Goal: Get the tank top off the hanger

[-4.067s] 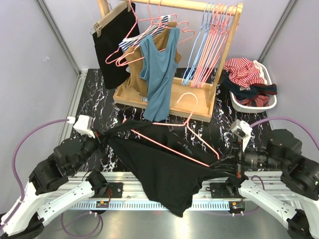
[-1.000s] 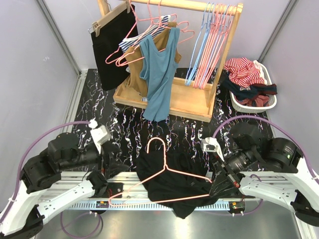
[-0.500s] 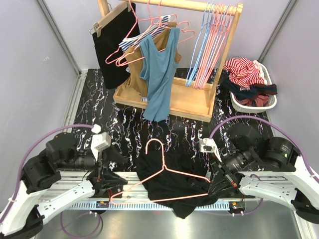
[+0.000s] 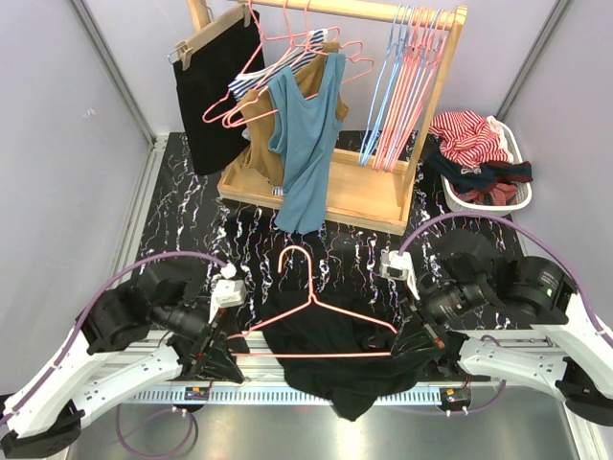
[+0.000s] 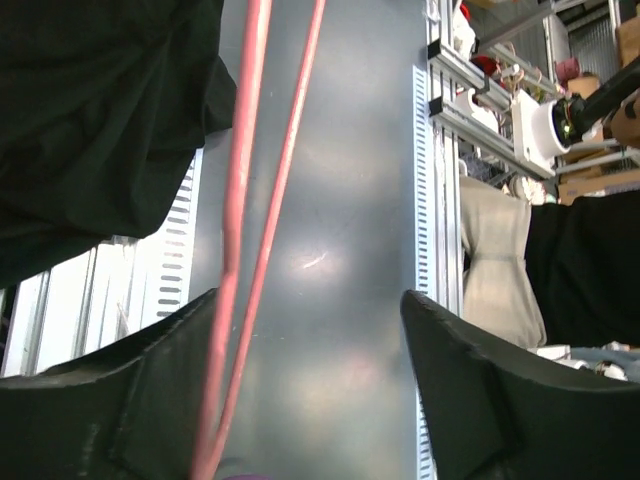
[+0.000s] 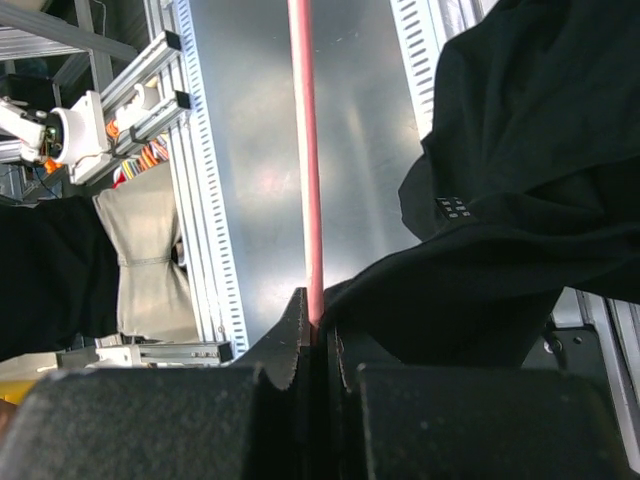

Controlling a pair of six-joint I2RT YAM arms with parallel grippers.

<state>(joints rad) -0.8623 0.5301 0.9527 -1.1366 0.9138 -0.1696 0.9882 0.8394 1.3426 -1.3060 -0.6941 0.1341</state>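
The pink wire hanger (image 4: 311,299) is held up over the crumpled black tank top (image 4: 330,369) near the table's front edge, with its hook pointing away from me. My right gripper (image 4: 414,337) is shut on the hanger's right end. In the right wrist view the pink hanger wire (image 6: 305,150) runs straight into the shut jaws (image 6: 318,335), with black tank top cloth (image 6: 530,180) bunched against them. My left gripper (image 4: 216,351) is at the hanger's left corner. It stands open (image 5: 310,400), with both hanger wires (image 5: 245,200) between its fingers, close to the left finger (image 5: 130,400). Black tank top cloth (image 5: 100,120) shows beyond that finger.
A wooden rack (image 4: 330,192) at the back carries a blue tank top (image 4: 306,144), a black garment (image 4: 215,86), a brown top and several spare hangers (image 4: 402,86). A white basket (image 4: 458,199) of clothes stands at the back right. An aluminium rail (image 4: 259,395) lines the near edge.
My left gripper has swung in to the hanger's left corner and its open jaws are starting to close around the wires. That corner has shifted away from the near edge. The right gripper stays shut on the hanger.
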